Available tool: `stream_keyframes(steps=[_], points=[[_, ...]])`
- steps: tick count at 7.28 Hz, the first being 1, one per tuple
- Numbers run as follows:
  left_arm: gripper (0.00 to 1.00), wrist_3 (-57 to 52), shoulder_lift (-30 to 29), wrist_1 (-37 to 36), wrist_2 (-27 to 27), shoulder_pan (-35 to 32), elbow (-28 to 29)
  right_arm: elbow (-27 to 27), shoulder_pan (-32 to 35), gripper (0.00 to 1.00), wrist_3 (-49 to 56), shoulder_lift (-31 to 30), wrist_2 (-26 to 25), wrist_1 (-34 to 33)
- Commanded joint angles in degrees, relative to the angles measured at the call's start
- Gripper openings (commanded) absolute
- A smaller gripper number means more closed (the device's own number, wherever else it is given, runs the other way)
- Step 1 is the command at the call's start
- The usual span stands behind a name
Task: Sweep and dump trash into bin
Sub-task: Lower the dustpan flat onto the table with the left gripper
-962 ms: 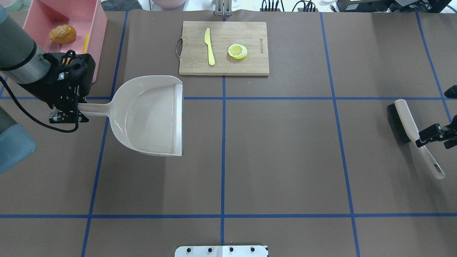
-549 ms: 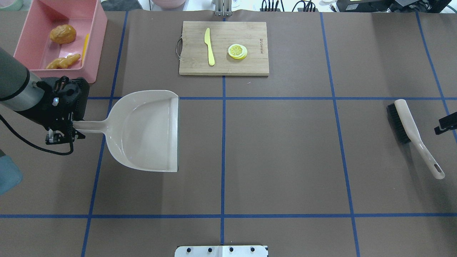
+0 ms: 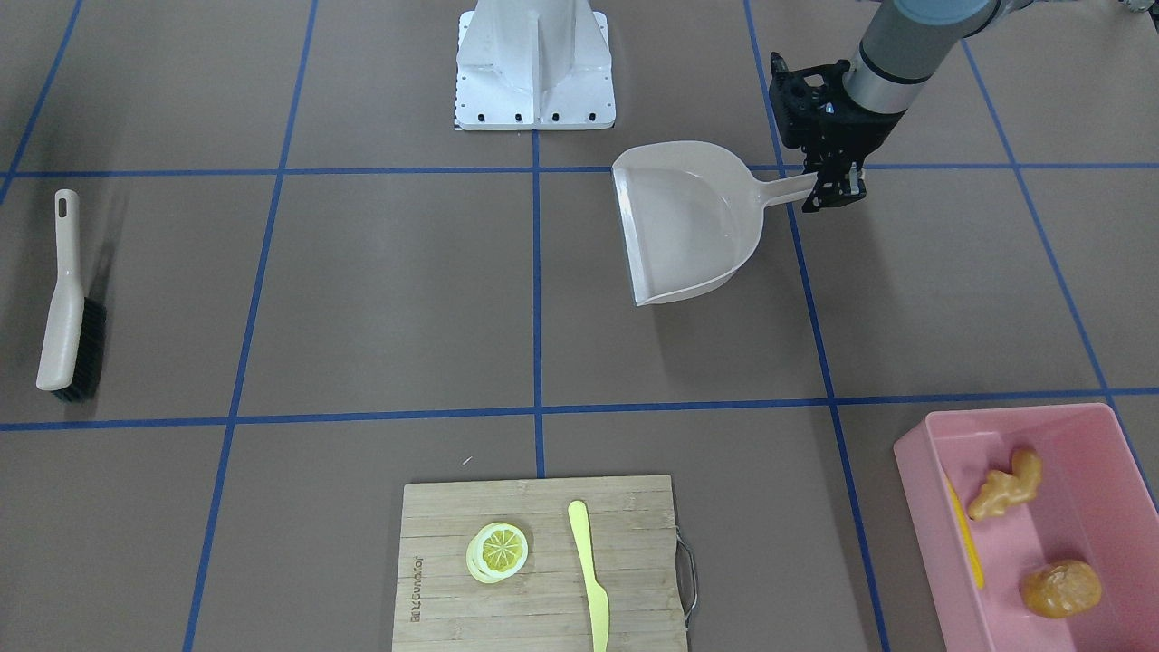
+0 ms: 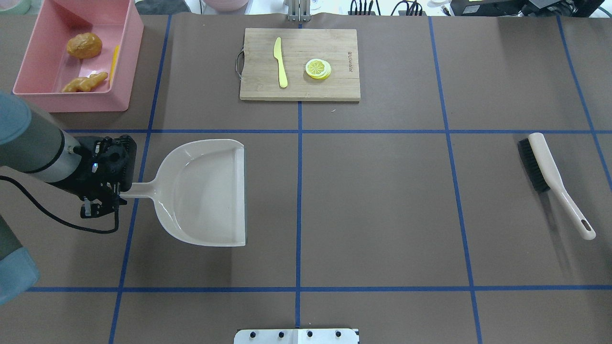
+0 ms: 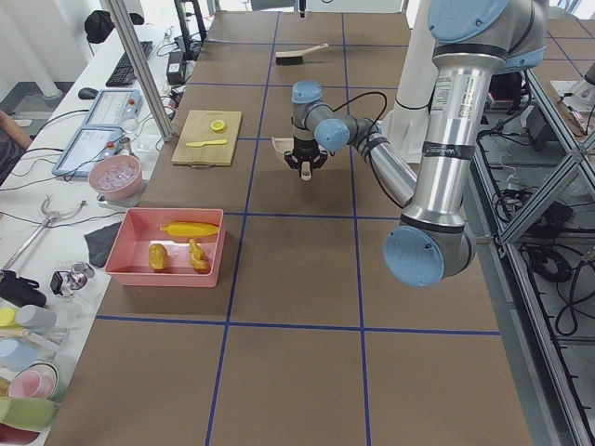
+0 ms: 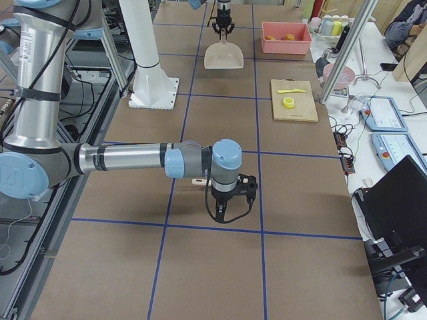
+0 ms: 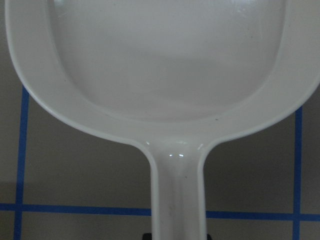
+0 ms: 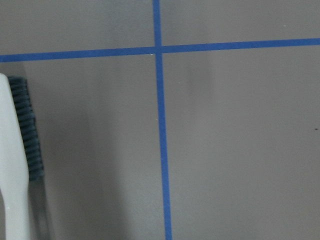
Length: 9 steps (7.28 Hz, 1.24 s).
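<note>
Left gripper [image 4: 111, 197] is clenched on the handle of the beige dustpan [image 4: 205, 191], whose scoop is empty and opens toward the middle of the brown table [image 4: 382, 215] crossed by blue tape lines. The right gripper [image 6: 227, 212] hangs near the brush [image 4: 550, 177], apart from it; how far it is open cannot be told. Farther off, the pink bin [image 4: 71, 102] holds the potato [image 4: 84, 46], ginger root [image 4: 85, 82] and corn cob [image 5: 191, 229]. A cutting board [image 4: 334, 86] carries a knife [image 4: 280, 62] and a lemon slice [image 4: 318, 69]. Beyond the table, a bench holds a pink bowl [image 5: 115, 177].
</note>
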<state>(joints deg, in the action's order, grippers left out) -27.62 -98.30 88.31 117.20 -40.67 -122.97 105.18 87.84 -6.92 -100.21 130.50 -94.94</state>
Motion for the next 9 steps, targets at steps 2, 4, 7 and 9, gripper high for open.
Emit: stream_keyframes(steps=[2,4,7,9], points=[[0.00,0.73,3.80,9.73,-2.42,2.53,4.91,0.38,3.13,1.00,2.26,0.45,-0.86,-6.66],[0.00,0.46,6.26,14.84,-1.98,2.97,6.25,-0.76,2.95,1.00,2.09,0.46,-1.82,-6.40],[0.00,0.55,6.45,15.75,-1.98,4.11,7.05,-1.65,2.51,1.00,0.33,0.45,-1.04,-5.78],[0.00,0.90,6.45,15.58,-1.98,4.20,6.96,-1.65,2.51,1.00,0.33,0.54,-0.95,-5.78]])
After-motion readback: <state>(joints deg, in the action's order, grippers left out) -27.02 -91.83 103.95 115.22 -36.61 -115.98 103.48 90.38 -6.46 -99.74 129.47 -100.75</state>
